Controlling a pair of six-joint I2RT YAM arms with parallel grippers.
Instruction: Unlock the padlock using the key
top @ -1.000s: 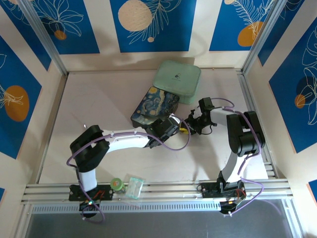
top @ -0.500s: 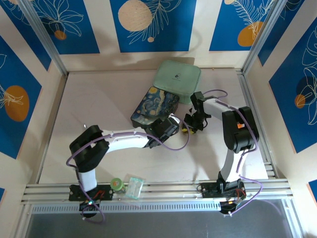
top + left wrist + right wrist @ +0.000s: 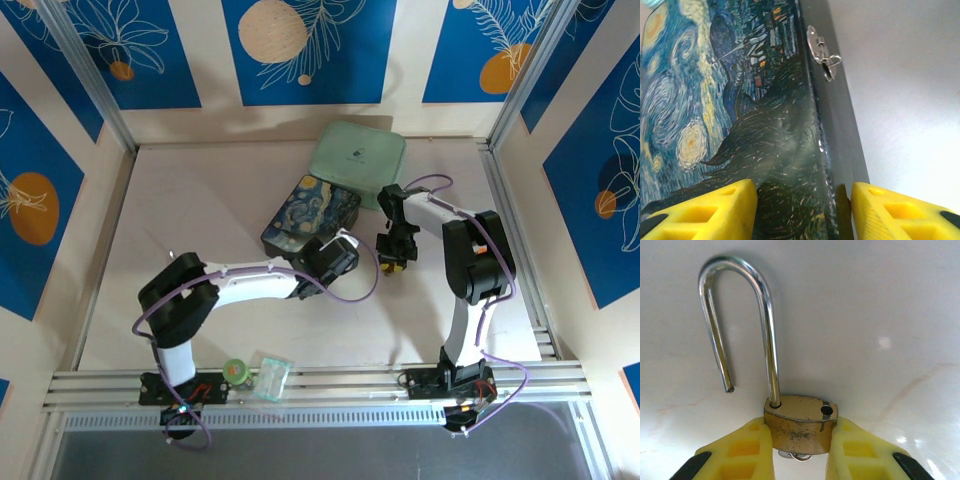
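between the yellow fingers of the right gripper sat the padlock, its brass body pinched by the narrowed jaws and its long axis running straight out from the fingertips. the shackle stood raised with its free end clear of the body, so the lock looked already sprung. a silvery scrap beneath the body was probably the key. the left gripper hung half open astride the edge of the painted box, gripping nothing.

Padlock right of painted box (apparently on table).
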